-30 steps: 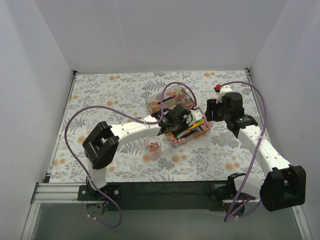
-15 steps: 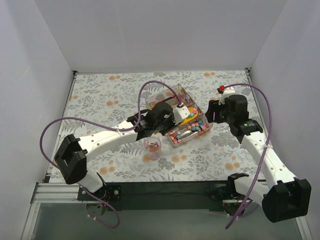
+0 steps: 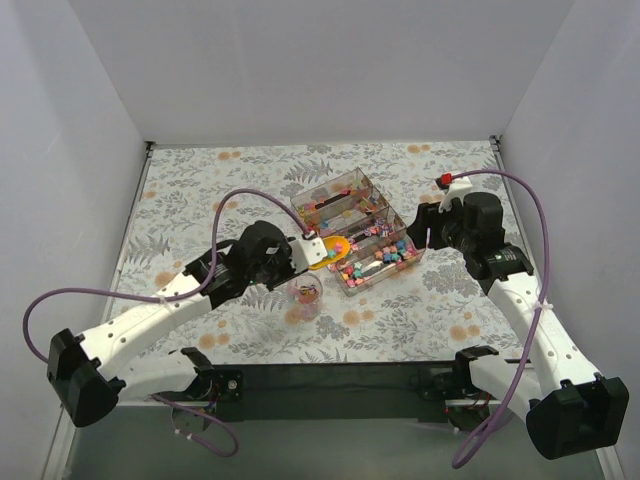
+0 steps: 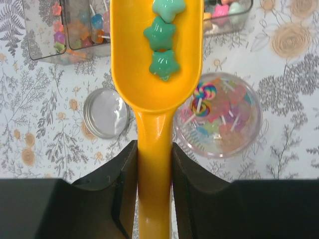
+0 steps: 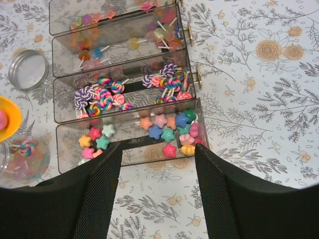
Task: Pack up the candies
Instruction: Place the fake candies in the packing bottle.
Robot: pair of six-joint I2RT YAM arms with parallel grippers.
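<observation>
My left gripper (image 4: 154,149) is shut on the handle of an orange scoop (image 4: 155,74). Three green star candies (image 4: 160,35) lie in the scoop. It hangs just right of and above a small clear jar (image 4: 219,117) that holds lollipops and candies. In the top view the scoop (image 3: 333,250) sits between the jar (image 3: 305,292) and the clear compartment box (image 3: 360,230). My right gripper (image 5: 157,164) is open and empty at the box's near end. Mixed-colour star candies (image 5: 169,129) lie in the nearest compartment.
The jar's silver lid (image 4: 105,112) lies flat on the floral cloth left of the jar. The box's other compartments hold swirl lollipops (image 5: 107,94) and more sweets. White walls close in three sides of the table.
My left arm has drawn back to the left out of the box, carrying the scoop towards the jar. The right gripper has stayed by the box's right end.
</observation>
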